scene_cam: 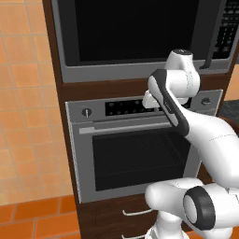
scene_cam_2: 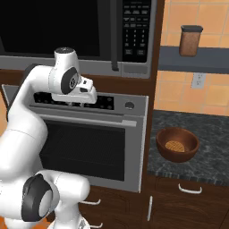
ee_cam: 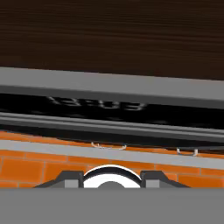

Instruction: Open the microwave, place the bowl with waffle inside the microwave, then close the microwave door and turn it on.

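Overhead, the microwave door (scene_cam_2: pixel 53 27) is closed; its upright handle (scene_cam_2: pixel 114 36) lies up and right of the gripper (scene_cam_2: pixel 87 95), whose state I cannot tell.

1. The microwave door (scene_cam: pixel 135 30) is glossy black glass in a matt grey frame.
2. The wall oven (scene_cam_2: pixel 96 138) looks like brushed steel, its window dark glass.
3. The bowl with waffle (scene_cam_2: pixel 177 144) is smooth reddish-brown wood.
4. The counter (scene_cam_2: pixel 210 134) is speckled dark stone.
5. The cabinet (scene_cam: pixel 107 88) is dark wood grain.
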